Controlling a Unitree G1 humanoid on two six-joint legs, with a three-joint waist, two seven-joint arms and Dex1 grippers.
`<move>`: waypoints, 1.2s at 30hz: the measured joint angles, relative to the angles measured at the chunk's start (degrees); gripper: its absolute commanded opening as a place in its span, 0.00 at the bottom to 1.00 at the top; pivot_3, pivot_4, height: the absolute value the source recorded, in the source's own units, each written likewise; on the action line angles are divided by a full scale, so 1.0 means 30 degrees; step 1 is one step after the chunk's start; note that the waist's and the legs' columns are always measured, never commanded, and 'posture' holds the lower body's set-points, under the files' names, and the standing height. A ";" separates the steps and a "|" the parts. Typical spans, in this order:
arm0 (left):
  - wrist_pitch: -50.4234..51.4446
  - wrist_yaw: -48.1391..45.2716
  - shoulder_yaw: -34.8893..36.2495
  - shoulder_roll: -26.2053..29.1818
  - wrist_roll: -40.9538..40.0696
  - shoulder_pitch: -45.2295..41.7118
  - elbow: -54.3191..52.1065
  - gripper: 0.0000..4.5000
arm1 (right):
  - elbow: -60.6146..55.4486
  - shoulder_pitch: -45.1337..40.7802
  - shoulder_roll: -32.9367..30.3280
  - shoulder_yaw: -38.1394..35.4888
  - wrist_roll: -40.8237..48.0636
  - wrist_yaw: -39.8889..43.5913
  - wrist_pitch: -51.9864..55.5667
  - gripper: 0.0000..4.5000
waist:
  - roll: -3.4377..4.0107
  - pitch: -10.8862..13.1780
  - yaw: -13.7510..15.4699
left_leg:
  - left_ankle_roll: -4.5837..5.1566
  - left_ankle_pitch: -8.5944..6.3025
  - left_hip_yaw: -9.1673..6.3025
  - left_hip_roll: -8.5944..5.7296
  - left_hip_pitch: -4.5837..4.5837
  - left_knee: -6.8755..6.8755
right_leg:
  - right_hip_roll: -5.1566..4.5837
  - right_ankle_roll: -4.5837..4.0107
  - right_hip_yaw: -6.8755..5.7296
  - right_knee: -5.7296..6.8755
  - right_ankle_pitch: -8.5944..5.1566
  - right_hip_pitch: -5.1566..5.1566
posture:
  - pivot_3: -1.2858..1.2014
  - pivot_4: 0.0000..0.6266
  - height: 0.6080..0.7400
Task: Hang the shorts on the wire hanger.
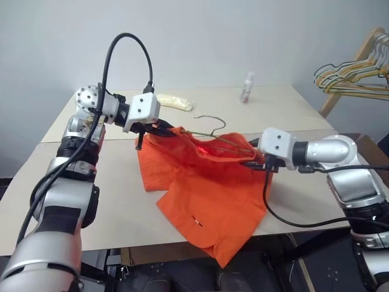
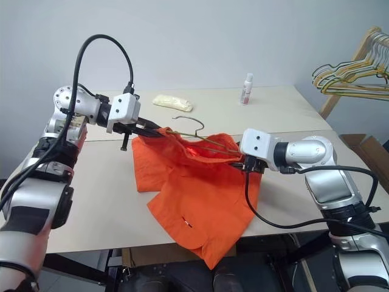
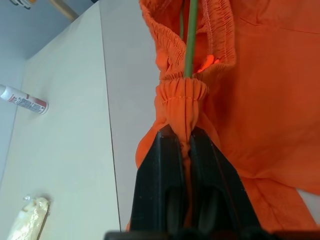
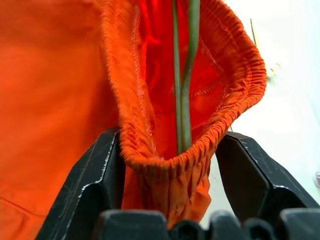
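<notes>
Left gripper (image 3: 187, 142) clamped on the shorts' (image 1: 206, 188) waistband; right gripper (image 4: 167, 155) has its fingers apart, bunched waistband loose between them, hanger (image 4: 184, 75) wire running inside. Shorts drape from mid-table toward 6 o'clock, hook (image 1: 209, 119) poking out toward 12. I'd keep the left pinch firm and close the right on the waistband end and the wire in it.

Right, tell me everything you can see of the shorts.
The shorts are bright orange fabric with a gathered elastic waistband, lifted off the table at the waist while the legs trail onto it and over its near edge. The wire hanger runs inside the waistband. The left gripper pinches one waistband end; the right gripper stands open around the other.
</notes>
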 measured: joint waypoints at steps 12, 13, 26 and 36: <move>-0.0310 -0.0223 -0.0146 -0.0011 0.0732 0.0450 -0.0509 0.00 | 0.0039 -0.0150 0.0569 -0.0178 0.2162 0.0524 0.2567 0.69 | 0.0000 -0.0001 0.0024 | 0.0000 0.0000 -0.0001 -0.0002 -0.0004 0.0013 | -0.0004 0.0003 -0.0002 -0.0002 0.0004 0.0002 | 0.49 0.00 1.00; -0.0322 -0.0224 -0.0144 -0.0065 0.0729 0.0636 -0.0644 0.00 | -0.0032 -0.0149 0.0634 -0.0162 0.2164 0.0510 0.2689 0.69 | 0.0001 -0.0001 0.0023 | 0.0000 0.0000 -0.0002 -0.0001 -0.0004 0.0013 | -0.0003 0.0003 -0.0002 -0.0001 0.0004 0.0002 | 0.49 0.00 1.00; -0.0065 -0.0111 -0.0150 -0.0431 0.0756 0.1016 -0.1333 0.00 | -0.0195 -0.0149 0.0989 0.0623 0.2111 0.0473 0.3350 0.02 | 0.0001 -0.0001 0.0020 | 0.0000 0.0000 -0.0003 0.0000 -0.0007 0.0018 | -0.0003 0.0003 -0.0003 0.0003 0.0005 -0.0001 | 0.49 0.00 1.00; -0.0198 0.0799 0.0454 -0.0964 0.0613 0.1030 0.0021 0.41 | -0.0247 -0.0121 0.1165 0.0544 0.2170 0.0053 0.4063 0.02 | 0.0001 -0.0001 0.0003 | 0.0000 0.0000 -0.0003 -0.0001 -0.0009 0.0025 | -0.0004 0.0004 -0.0004 0.0005 0.0006 -0.0002 | 0.48 0.00 1.00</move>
